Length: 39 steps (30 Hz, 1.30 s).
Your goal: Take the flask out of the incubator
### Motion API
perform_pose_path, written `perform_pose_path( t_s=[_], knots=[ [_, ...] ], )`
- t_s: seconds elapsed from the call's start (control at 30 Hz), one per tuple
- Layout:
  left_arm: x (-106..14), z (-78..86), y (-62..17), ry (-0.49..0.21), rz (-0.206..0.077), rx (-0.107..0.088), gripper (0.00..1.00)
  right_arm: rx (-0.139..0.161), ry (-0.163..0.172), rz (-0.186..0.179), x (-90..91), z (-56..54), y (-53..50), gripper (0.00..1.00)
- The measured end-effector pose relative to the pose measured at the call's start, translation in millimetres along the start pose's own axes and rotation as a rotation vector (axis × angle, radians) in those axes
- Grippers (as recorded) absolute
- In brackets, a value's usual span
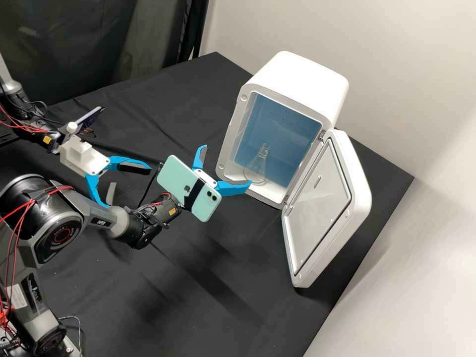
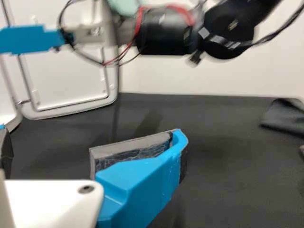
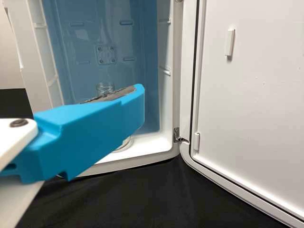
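While the door [image 1: 325, 208] of the incubator [image 1: 297, 84] hangs open, the right gripper [image 1: 227, 166] hovers spread at the mouth. The conical flask [image 1: 261, 159] sits inside, ungripped; grasp and pull-out remain.

Your bench [image 1: 208, 277] is draped edge to edge in a black cloth, which lies mostly flat and shows faint creases toward its far-left corner. Along the bench's back edge you have a plain white wall [image 1: 396, 59], and it carries on past the right corner. A pale surface [image 1: 396, 297] lies beyond the bench's right edge; you cannot tell whether it is wall or floor. A dark curtain [image 1: 74, 44] hangs behind the far-left edge, with dark uprights [image 1: 193, 25] beside it. In the left wrist view, a crumpled lump of dark fabric [image 2: 285, 116] sits near the bench edge under the wall.
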Motion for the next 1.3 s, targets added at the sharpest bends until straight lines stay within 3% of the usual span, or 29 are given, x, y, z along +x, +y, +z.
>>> perform_pose_path(
  t_s=[0.07, 0.27, 0.43, 0.67, 0.83, 1.07, 1.3],
  knots=[
    [0.8, -13.7, -2.3, 0.031, -0.01, 0.003, 1.0, 0.0, 0.0, 0.0, 0.0, 0.0, 0.0, 1.0],
    [3.6, -45.5, -5.6, 0.12, -0.018, -0.013, 1.0, 0.0, 0.0, 0.0, 0.0, 0.0, 0.0, 1.0],
    [3.9, -61.1, -5.4, 0.164, -0.015, -0.021, 1.0, 0.0, 0.0, 0.0, 0.0, 0.0, 0.0, 1.0],
    [1.2, -73.6, -3.4, 0.186, -0.012, -0.013, 1.0, 0.0, 0.0, 0.0, 0.0, 0.0, 0.0, 1.0],
    [-1.5, -83.0, -4.7, 0.188, -0.025, 0.005, 1.0, 0.0, 0.0, 0.0, 0.0, 0.0, 0.0, 1.0],
    [-8.5, -104.5, -5.1, 0.247, -0.026, -0.004, 1.0, 0.0, 0.0, 0.0, 0.0, 0.0, 0.0, 1.0],
    [-9.5, -106.5, -4.2, 0.248, -0.025, 0.0, 1.0, 0.0, 0.0, 0.0, 0.0, 0.0, 0.0, 1.0]
  ],
)
